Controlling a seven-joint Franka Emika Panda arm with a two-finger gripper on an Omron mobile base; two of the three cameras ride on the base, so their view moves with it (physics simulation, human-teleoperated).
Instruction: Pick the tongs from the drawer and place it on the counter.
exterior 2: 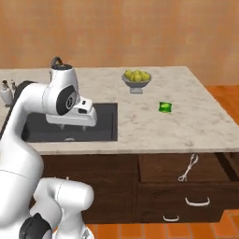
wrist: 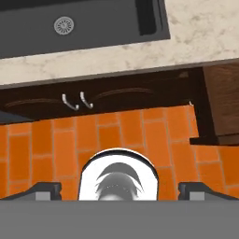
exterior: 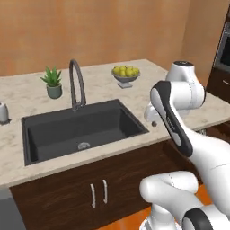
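Observation:
The thin silver tongs (exterior 2: 188, 168) lie in the open dark-brown drawer (exterior 2: 161, 169), under the right end of the beige marbled counter (exterior 2: 186, 126). A black sink (exterior 2: 100, 122) and a small green square (exterior 2: 165, 107) are on that counter. My hand (exterior 2: 77, 114) hovers over the floor in front of the counter, by the sink, well left of the drawer and higher than it. In the hand view my gripper (wrist: 120, 190) is open, its dark fingertips (wrist: 44, 190) wide apart with nothing between them, looking down at the sink (wrist: 84, 28) and the orange floor.
A bowl of lemons (exterior 2: 137, 78), a curved faucet (exterior: 76, 85) and a potted plant (exterior: 54, 83) stand on the counter behind the sink. Narrower drawers with silver handles (exterior 2: 196, 201) sit under the open drawer. Cabinet doors (exterior: 99, 193) are below the sink.

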